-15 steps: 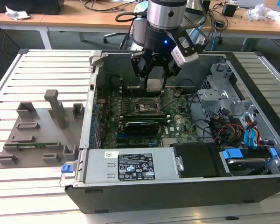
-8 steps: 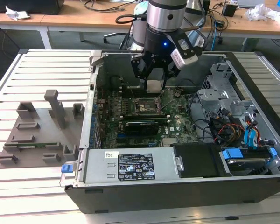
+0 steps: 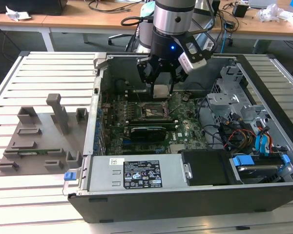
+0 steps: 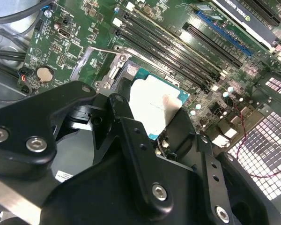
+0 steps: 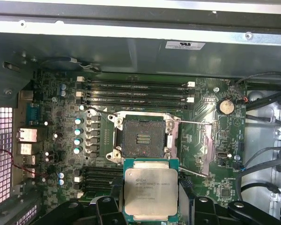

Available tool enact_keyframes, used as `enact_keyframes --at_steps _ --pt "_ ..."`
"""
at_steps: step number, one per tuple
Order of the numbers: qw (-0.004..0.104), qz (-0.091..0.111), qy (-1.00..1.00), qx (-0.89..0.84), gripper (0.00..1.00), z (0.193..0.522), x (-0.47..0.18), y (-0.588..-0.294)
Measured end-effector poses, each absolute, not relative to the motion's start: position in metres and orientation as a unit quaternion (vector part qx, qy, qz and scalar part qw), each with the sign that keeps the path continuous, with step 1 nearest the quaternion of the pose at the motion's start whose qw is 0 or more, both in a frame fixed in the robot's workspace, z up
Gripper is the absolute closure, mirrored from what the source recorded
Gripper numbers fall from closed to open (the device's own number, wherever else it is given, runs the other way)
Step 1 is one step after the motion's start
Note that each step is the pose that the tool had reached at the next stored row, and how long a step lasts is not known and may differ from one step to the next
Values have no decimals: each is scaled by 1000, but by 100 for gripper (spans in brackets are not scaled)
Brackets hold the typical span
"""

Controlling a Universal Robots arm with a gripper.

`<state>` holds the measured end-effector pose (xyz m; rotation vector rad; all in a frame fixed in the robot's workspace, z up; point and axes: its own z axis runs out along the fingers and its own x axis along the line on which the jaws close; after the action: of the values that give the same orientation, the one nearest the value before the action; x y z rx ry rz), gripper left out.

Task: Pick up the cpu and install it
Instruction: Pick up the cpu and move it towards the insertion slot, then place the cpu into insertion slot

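The cpu (image 3: 160,90), a small flat square chip with a silvery top, hangs in my gripper (image 3: 160,92) over the green motherboard (image 3: 185,127) inside the open computer case. The gripper is shut on the cpu, one black finger on each of two opposite edges. In the first wrist view the cpu (image 5: 151,192) is clear of the board, just beside the open socket (image 5: 141,138), whose dark frame and contact field lie bare. In the second wrist view the black fingers (image 4: 131,136) cover part of the cpu (image 4: 154,105), and the socket's metal frame (image 4: 107,70) shows beyond it.
A long black card (image 3: 147,131) stands on the board near the socket. Memory slots (image 5: 136,91) run along the socket's far side. The power supply (image 3: 136,175), a drive cage (image 3: 237,105) and loose cables (image 3: 234,134) crowd the case. A grey fixture (image 3: 39,136) sits on the slatted table.
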<state>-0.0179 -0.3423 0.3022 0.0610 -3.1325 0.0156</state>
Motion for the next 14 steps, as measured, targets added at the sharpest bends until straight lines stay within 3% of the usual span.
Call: enact_keyframes --at_steps 14 --pt "4 5 -1000 -12 45 302 -18 -342"
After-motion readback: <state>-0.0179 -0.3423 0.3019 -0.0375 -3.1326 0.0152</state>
